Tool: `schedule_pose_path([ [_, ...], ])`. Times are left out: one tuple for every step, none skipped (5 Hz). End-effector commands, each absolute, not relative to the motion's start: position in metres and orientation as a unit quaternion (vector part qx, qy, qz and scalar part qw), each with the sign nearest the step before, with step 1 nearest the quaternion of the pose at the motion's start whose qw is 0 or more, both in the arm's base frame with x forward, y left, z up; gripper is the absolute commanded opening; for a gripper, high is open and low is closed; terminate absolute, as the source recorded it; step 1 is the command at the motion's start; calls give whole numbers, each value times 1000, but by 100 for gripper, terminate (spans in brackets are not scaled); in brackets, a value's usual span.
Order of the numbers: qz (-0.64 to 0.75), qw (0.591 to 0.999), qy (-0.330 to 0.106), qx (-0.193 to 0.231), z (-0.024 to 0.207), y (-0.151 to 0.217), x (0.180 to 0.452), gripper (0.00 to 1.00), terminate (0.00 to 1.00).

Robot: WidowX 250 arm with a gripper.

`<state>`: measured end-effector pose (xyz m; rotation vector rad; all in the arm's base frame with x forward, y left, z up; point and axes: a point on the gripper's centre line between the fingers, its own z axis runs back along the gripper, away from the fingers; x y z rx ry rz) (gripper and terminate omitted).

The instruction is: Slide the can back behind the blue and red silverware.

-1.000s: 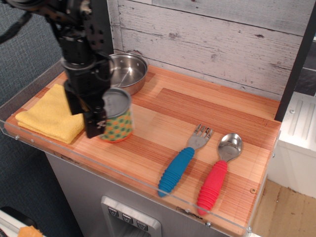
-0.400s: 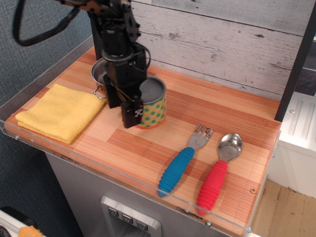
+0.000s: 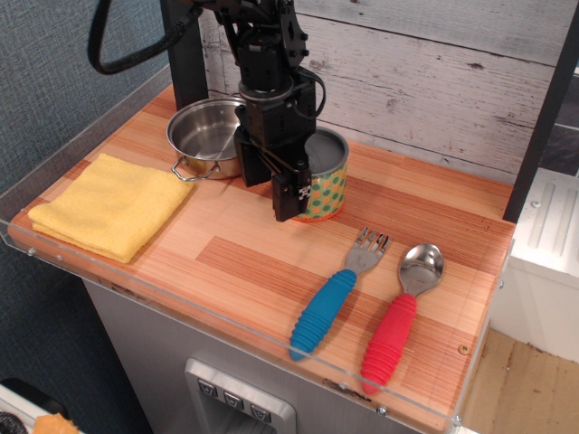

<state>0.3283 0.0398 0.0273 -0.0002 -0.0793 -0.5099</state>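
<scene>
The can (image 3: 328, 188), with a grey lid and a yellow label with green and orange dots, stands upright on the wooden counter (image 3: 244, 262), right of the steel pot. My gripper (image 3: 306, 185) is open against the can; one black finger (image 3: 291, 194) shows at its front left, the other is hidden behind it. The fork with the blue handle (image 3: 326, 312) and the spoon with the red handle (image 3: 391, 336) lie at the front right. The can is behind and to the left of the fork's tines.
A steel pot (image 3: 204, 136) stands at the back left, touching or nearly touching my arm. A folded yellow cloth (image 3: 107, 203) lies at the front left. A plank wall (image 3: 434, 81) bounds the back. A clear acrylic rim (image 3: 226, 321) runs along the front edge.
My gripper has pushed the can from the front left, beside the cloth, to the right and back, past the pot. The fork, spoon, pot and cloth have not moved.
</scene>
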Motion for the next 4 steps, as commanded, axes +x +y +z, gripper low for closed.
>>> schedule_pose_path([
  [-271,960,-64,-7,34,26,361,100,0],
  [-287,955,-75,-11,40,13,367,100,0],
  [-295,952,-83,-17,47,4,368,100,0],
  [-291,952,-89,-27,49,-2,370,100,0],
])
